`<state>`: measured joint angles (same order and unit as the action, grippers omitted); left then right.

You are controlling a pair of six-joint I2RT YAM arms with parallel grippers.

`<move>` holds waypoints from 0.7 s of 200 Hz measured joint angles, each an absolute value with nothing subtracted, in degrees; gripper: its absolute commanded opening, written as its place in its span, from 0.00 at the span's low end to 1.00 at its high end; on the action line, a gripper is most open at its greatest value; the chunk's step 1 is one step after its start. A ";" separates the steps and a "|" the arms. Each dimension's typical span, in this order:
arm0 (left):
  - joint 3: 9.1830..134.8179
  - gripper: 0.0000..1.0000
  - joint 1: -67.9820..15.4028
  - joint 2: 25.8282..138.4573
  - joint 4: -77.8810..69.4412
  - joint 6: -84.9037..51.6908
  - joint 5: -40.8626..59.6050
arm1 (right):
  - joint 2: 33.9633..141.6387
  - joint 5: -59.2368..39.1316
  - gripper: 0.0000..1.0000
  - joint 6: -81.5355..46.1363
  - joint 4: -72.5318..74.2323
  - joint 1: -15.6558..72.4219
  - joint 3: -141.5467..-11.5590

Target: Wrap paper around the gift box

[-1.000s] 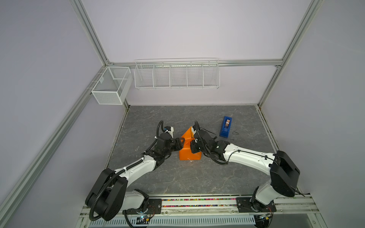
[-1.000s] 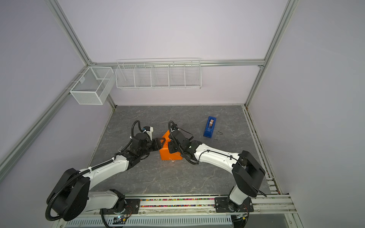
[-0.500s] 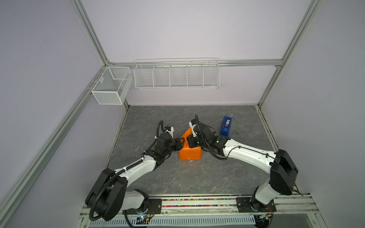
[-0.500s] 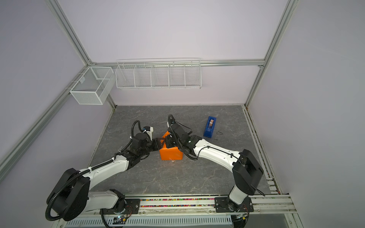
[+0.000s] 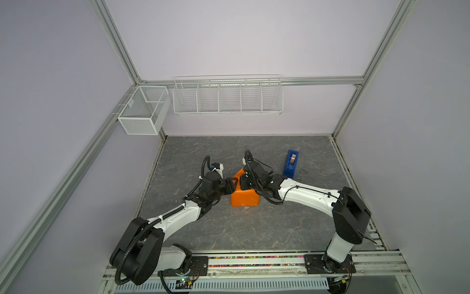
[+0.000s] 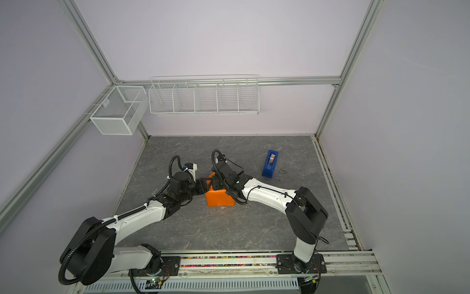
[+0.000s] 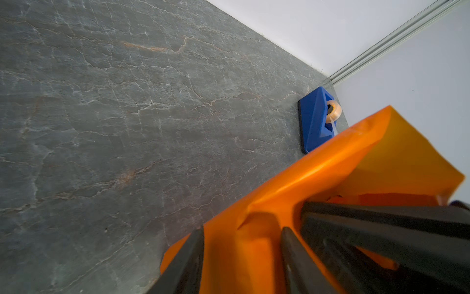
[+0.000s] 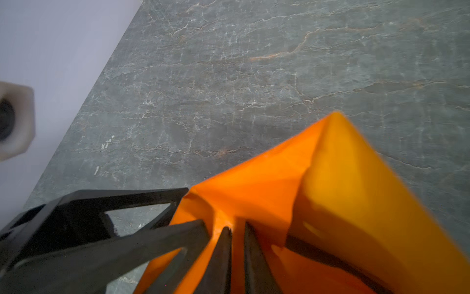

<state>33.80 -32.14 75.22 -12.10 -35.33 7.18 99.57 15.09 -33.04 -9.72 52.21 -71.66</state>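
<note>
The paper (image 5: 244, 199) (image 6: 219, 199) is orange and folded into a block at mid table, with a pointed flap (image 5: 238, 174) standing at its far side. The gift box is hidden under it. My left gripper (image 5: 233, 183) (image 6: 203, 185) is at the block's left end. In the left wrist view its jaws (image 7: 243, 234) stand apart and close on the paper-covered end. Over the block's top rear, my right gripper (image 5: 244, 182) (image 6: 215, 184) (image 8: 237, 227) has its fingers almost together, pinching a paper fold.
A blue tape dispenser (image 5: 291, 164) (image 6: 270, 164) (image 7: 315, 122) stands on the grey table behind and to the right of the block. A mesh bin (image 5: 142, 112) hangs on the left wall and a wire rack (image 5: 227, 96) on the back wall. Frame posts line the edges.
My right gripper has swung left from the block's right side to over its top rear, close to the left gripper. The left arm has stayed still.
</note>
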 measured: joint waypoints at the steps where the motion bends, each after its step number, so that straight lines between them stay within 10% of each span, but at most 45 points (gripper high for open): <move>1: 33.80 0.48 -32.14 75.22 -12.12 -35.33 7.16 | 99.48 15.14 0.15 -33.04 -9.74 52.21 -71.57; 86: 33.74 0.49 -32.14 75.22 -12.12 -35.51 7.38 | 91.29 15.86 0.17 -32.34 -14.15 52.14 -67.02; 140: 33.74 0.49 -32.14 75.22 -12.12 -35.51 7.35 | 75.94 17.15 0.58 -29.58 -13.15 47.51 -61.98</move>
